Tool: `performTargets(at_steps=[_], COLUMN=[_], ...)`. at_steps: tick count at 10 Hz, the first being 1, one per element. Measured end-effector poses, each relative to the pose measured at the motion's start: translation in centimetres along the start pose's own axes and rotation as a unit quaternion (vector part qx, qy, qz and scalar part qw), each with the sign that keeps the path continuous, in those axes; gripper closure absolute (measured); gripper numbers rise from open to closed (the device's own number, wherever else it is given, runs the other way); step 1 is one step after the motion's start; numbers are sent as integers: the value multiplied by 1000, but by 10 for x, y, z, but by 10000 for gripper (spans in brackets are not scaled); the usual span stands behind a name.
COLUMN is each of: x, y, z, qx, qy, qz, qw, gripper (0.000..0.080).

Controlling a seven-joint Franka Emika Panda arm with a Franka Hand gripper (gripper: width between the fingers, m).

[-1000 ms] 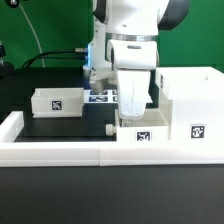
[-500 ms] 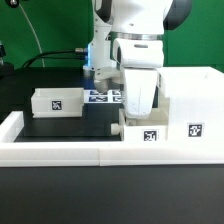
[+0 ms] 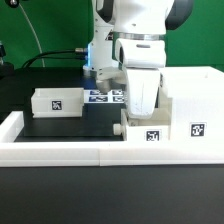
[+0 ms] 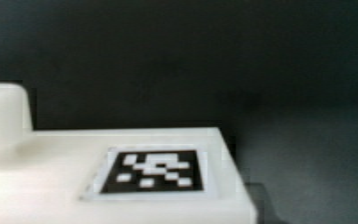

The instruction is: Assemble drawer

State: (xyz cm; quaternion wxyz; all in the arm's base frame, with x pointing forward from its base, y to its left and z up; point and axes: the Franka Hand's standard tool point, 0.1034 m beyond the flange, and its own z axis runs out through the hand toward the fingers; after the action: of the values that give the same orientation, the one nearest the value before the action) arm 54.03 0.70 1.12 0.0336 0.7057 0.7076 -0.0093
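My gripper (image 3: 142,116) reaches down from the white arm onto a small white open-topped tray (image 3: 150,134) with a square tag on its front. The jaws seem closed on the tray's wall, though their tips are hidden behind it. The tray rests against the exterior view's left side of the tall white box shell (image 3: 190,100), which also carries a tag. A second small tray (image 3: 55,101) sits apart at the exterior view's left. The wrist view shows a blurred white tagged surface (image 4: 155,168) close up over the dark table, with no fingertips visible.
The marker board (image 3: 104,96) lies flat behind the gripper. A low white border wall (image 3: 70,152) runs along the front and up the exterior view's left side. The black table surface (image 3: 80,125) lies between the two trays.
The gripper and the tagged tray under it have shifted toward the exterior view's right, closer against the box shell. The other tray and the shell have not moved.
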Motion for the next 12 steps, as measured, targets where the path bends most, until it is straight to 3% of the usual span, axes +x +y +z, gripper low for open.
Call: performTargets(at_steps=[1, 2, 3, 5, 7, 8, 9, 12], x=[1, 3, 5, 4, -8, -22, -39, -71], y=[1, 4, 6, 13, 18, 19, 19, 21], z=[-1, -7, -16, -33, -51, -53, -52, -37], qx=[-1, -6, -7, -15, -23, -24, -23, -15], qy=[0, 0, -1, -3, -7, -9, -11, 5], qz=[2, 5, 7, 11, 14, -3, -10, -42], qw=[1000, 1000, 1000, 1000, 1000, 1000, 1000, 999], gripper=[707, 468, 468, 195, 160, 160, 151, 150])
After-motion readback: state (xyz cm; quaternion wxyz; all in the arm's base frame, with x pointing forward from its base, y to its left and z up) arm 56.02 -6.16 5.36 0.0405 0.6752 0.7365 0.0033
